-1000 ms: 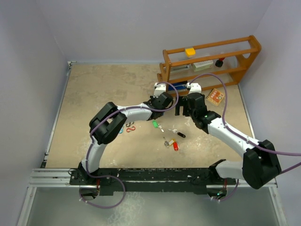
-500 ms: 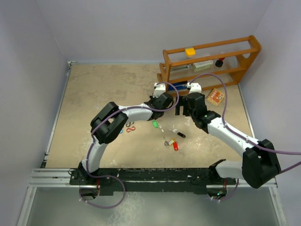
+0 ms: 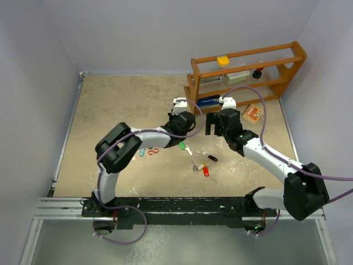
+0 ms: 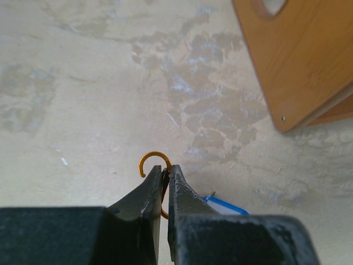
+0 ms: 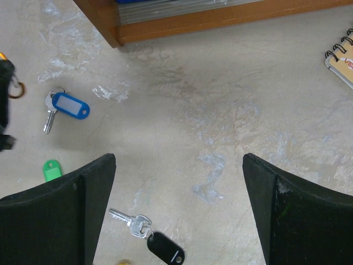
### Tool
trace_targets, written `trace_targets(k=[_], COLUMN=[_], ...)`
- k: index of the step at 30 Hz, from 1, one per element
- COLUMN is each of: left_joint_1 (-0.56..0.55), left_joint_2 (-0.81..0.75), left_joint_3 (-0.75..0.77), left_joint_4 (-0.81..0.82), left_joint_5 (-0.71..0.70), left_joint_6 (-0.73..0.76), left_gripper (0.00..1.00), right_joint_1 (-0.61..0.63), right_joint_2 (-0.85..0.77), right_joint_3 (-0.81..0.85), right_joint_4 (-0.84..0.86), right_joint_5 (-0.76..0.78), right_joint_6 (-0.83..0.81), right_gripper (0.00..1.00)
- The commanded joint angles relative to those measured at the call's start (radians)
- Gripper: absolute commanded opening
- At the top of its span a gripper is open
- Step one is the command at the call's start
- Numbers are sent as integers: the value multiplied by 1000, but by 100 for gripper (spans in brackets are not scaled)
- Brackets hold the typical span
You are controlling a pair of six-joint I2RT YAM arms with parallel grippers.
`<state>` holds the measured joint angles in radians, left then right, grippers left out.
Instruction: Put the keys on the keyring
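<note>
Silver key with blue plastic tag (image 5: 69, 105), green-tagged key (image 5: 51, 169) and black-headed key (image 5: 160, 245) flat on beige table (image 3: 121, 110), below wide-open right end effector (image 5: 177, 165). Left end effector (image 4: 167, 171) clamped on orange curved wire clip (image 4: 154, 154).

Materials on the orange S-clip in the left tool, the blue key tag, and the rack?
Orange S-clip: thin bent wire with a glossy orange-gold sheen, probably coated or anodised metal. Blue key tag: looks like smooth moulded plastic, with a pale label window; its key is bare silver metal. Rack: wood, orange-brown with a satin varnish; solid or ply unclear.
</note>
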<state>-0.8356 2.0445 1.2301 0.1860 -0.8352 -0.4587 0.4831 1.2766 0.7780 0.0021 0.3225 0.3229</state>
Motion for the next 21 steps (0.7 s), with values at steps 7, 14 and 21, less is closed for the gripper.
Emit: trace_targets(k=[7, 14, 21], left_joint_1=[67, 102, 103], left_joint_2=[-350, -389, -254], left_joint_3=[-93, -75, 2], left_joint_4=[161, 59, -81], left_joint_5=[-7, 68, 185], left_joint_6=[100, 56, -117], left_gripper=[0, 0, 0], right_joint_1=[-8, -8, -8], right_joint_2=[-20, -16, -20], right_joint_3=[-10, -4, 2], right_joint_4=[30, 25, 14], right_joint_5=[0, -12, -11], right_joint_6=[4, 5, 10], right_gripper=[100, 100, 100])
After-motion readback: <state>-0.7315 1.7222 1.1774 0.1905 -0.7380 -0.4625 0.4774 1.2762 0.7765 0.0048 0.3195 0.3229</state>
